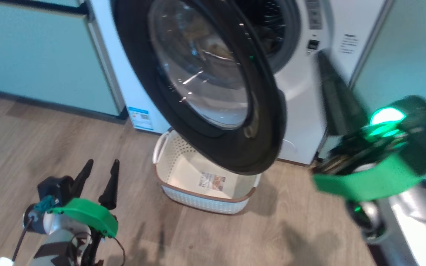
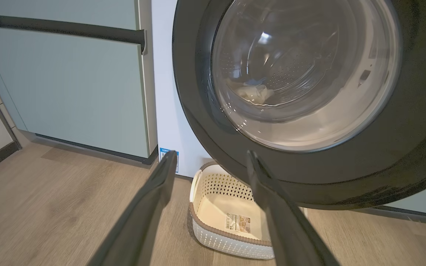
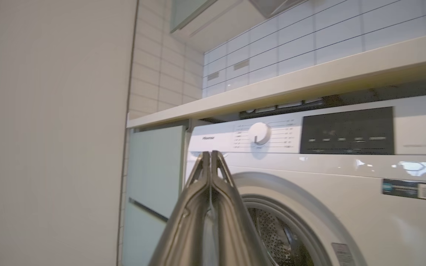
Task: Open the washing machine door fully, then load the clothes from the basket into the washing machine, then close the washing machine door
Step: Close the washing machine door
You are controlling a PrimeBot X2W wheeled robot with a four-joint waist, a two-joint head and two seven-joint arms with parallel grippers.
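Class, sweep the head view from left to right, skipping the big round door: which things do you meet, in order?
left gripper → blue sticker → basket → right gripper

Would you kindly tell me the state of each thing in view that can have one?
basket: upright on the floor, empty.
washing machine door: open, swung out above the basket.
clothes: apparently in the drum, seen through the door.
left tool: open, empty.
right tool: shut, empty.
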